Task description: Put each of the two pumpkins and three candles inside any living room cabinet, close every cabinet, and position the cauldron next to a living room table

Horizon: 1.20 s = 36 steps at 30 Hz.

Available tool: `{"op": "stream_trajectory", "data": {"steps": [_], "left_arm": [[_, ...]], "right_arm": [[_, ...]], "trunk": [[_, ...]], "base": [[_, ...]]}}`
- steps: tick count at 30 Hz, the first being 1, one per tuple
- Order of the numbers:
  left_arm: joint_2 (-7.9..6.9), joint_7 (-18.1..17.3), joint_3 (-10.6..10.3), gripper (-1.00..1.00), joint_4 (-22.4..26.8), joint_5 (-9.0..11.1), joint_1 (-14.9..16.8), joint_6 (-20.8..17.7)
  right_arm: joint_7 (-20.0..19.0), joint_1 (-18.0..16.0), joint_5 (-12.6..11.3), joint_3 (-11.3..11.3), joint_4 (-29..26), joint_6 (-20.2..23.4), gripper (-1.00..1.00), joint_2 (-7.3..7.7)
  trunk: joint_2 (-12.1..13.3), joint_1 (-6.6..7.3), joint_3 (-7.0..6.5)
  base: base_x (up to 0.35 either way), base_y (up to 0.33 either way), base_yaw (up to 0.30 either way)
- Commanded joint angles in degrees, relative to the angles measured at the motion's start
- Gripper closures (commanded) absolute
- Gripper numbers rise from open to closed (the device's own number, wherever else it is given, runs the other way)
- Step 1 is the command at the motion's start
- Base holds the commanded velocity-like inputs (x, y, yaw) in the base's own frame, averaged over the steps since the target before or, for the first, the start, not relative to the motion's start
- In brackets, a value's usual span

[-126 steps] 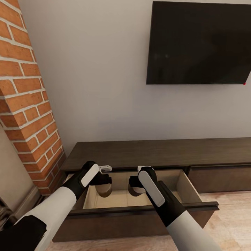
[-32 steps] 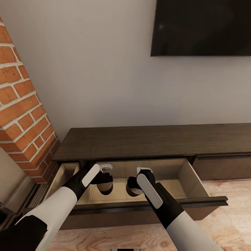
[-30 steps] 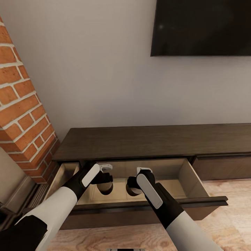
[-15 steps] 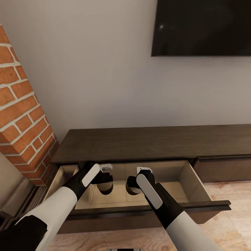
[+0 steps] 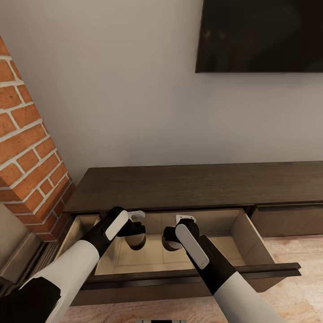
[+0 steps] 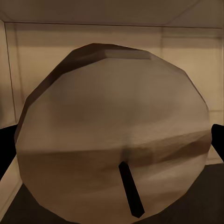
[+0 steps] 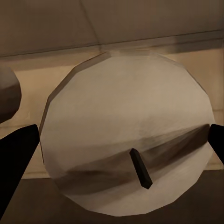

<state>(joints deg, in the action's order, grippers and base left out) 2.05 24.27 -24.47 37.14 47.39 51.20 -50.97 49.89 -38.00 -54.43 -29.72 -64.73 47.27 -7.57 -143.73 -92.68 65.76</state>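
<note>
Head view: left claw and right claw are each gripping a candle over the open cabinet drawer.

Left wrist: candle, wick end facing the camera, is sitting clamped between the fingers.

Right wrist: candle likewise; the other candle is hanging beside this claw.

Probably light, stiff and waxy-slick; side grips suit them.

I am in a home living room. A dark flat television hangs on the plain pale wall at upper right. Below it runs a long, low, dark wooden cabinet, one drawer pulled open at lower centre. A red brick column rises at left, and pale wood flooring shows at lower right.
</note>
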Motion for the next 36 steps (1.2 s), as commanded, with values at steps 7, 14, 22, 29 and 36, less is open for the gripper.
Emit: {"op": "stream_trajectory", "data": {"steps": [7,14,22,29,36], "left_arm": [[-0.03,0.42,-0.2,1.0,0.2,0.51,0.04,-0.08],[-0.03,0.43,-0.22,1.0,0.01,0.51,0.04,-0.06],[-0.03,0.43,-0.22,1.0,-0.06,0.51,0.04,-0.01],[-0.03,0.43,-0.22,1.0,0.11,0.44,0.04,-0.01],[-0.03,0.43,-1.15,1.0,0.2,0.43,0.04,0.01]], "right_arm": [[0.58,-0.05,-0.5,-0.08,-0.05,0.1,1.0,0.01],[0.57,-0.05,-0.5,-0.08,-0.05,0.1,1.0,0.01],[0.57,-0.05,-0.5,-0.1,-0.05,0.1,1.0,0.01],[0.59,-0.05,-0.5,-0.97,-0.05,0.06,1.0,0.03],[0.59,-0.05,-0.5,-1.12,-0.05,0.01,1.0,0.03]], "trunk": [[-0.09,-0.12,1.16],[-0.18,-0.3,2.71],[-0.29,-0.5,4.48],[-0.38,-0.68,6.03],[-0.41,-0.74,6.48]], "base": [[0.001,0.0,0.0],[0.0,0.0,0.0],[0.0,0.0,0.0],[0.0,0.0,0.0],[0.0,0.0,0.0]]}}
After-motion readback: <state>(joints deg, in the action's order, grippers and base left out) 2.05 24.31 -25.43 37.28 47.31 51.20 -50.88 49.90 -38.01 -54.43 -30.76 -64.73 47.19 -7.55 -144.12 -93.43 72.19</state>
